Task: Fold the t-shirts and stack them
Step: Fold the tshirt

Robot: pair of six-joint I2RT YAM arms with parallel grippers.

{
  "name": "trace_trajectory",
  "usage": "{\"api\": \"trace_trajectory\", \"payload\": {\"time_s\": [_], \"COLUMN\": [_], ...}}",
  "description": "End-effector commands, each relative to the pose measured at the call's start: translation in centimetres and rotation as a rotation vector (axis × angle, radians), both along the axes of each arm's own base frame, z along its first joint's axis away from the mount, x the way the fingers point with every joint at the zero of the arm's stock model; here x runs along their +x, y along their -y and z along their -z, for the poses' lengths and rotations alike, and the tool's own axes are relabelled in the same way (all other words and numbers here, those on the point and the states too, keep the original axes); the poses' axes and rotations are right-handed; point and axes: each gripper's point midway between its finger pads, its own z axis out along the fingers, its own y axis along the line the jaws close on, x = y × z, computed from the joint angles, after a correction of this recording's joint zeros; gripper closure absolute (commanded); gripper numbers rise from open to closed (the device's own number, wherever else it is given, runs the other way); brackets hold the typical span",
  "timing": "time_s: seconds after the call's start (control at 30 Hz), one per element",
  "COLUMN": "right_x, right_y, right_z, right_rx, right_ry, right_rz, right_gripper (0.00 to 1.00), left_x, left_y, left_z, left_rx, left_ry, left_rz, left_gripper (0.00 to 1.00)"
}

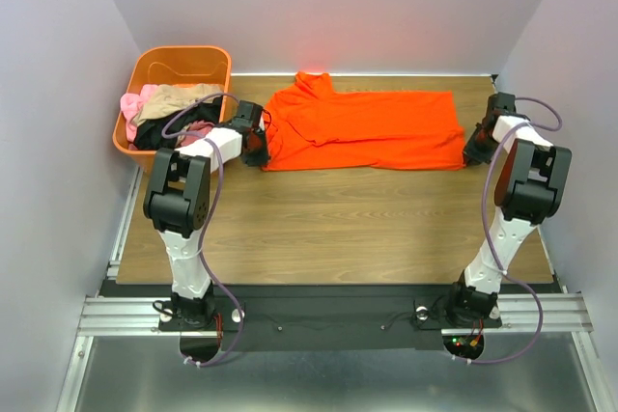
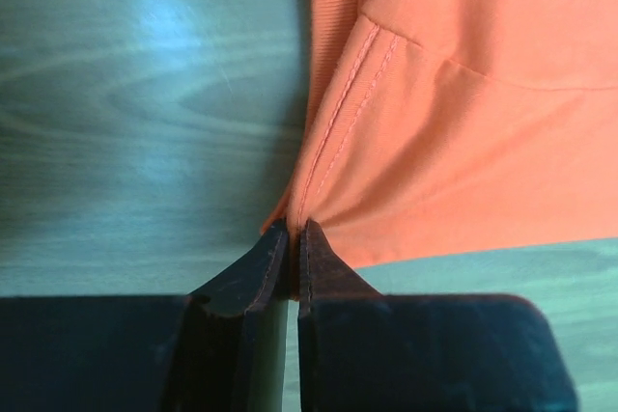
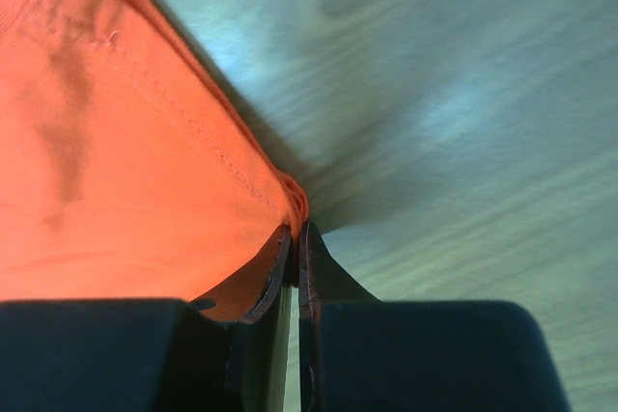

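So the orange tee [image 1: 367, 130] was lying spread out flat on the far half of the surface [image 1: 338, 229], long side running left to right. The left fingers [image 2: 280, 243] were squeezed together on the tee's left end by the near corner. There was only a sliver of a gap between them, and the cloth puckered into the tips right beside a stitched seam. The right fingers [image 3: 311, 256] were the same deal at the right near corner, nipped onto the hem where it bunched into a little fold. The rest of the tee stretched between the two pairs. The tub [image 1: 208, 57] sat at the far left, near the left fingers, with the pink, tan and black shirts [image 1: 174, 98] heaped inside
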Motion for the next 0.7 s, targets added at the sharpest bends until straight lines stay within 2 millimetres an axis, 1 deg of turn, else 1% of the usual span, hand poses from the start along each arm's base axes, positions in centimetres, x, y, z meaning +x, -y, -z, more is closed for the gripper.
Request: {"api": "trace_trajectory", "payload": {"time_s": [0.0,0.07,0.17,0.3,0.4,0.47,0.5,0.53,0.6,0.63,0.67], "right_x": [-1.6,-1.9,-2.2,-2.4,-3.0,-3.6,-3.7,-3.9,-4.1,-4.1,-4.0], "right_y": [3.9,4.5,5.3,5.8,6.0,5.9,5.9,5.9,6.0,6.1,6.2], "right_z": [-2.4,-2.7,-3.3,-3.9,-4.1,-3.9,-4.0,-3.9,-4.3,-4.5,-4.8], "right_rx": [-0.124,-0.144,-0.157,-0.187,-0.211,-0.212,-0.214,-0.216,-0.226,-0.233,-0.239], "right_ry": [0.000,-0.002,0.003,0.004,-0.008,-0.020,-0.018,-0.022,-0.020,-0.017,-0.011], "right_rz": [0.056,0.063,0.078,0.072,0.076,0.077,0.081,0.082,0.087,0.090,0.092], "right_gripper": [0.94,0.94,0.94,0.94,0.94,0.93,0.92,0.89,0.82,0.68,0.61], "left_x": [-1.5,-2.2,-2.9,-3.5,-4.0,-4.5,-4.7,-5.1,-5.2,-5.4,-5.2], "left_y": [0.2,0.1,-0.1,-0.2,-0.5,-0.4,-0.4,-0.4,-0.7,-0.9,-1.1], "left_z": [-2.5,-2.7,-2.7,-3.0,-3.1,-3.0,-2.9,-2.8,-2.9,-3.0,-3.6], "left_rx": [-0.010,-0.004,0.006,0.014,0.025,0.021,0.015,0.016,0.027,0.035,0.046], "left_ry": [0.026,0.022,0.014,0.006,-0.006,-0.021,-0.027,-0.041,-0.043,-0.048,-0.035], "left_rz": [0.090,0.112,0.143,0.171,0.179,0.183,0.186,0.188,0.175,0.166,0.153], "left_gripper": [0.90,0.92,0.92,0.92,0.92,0.89,0.86,0.73,0.57,0.49,0.38]}}
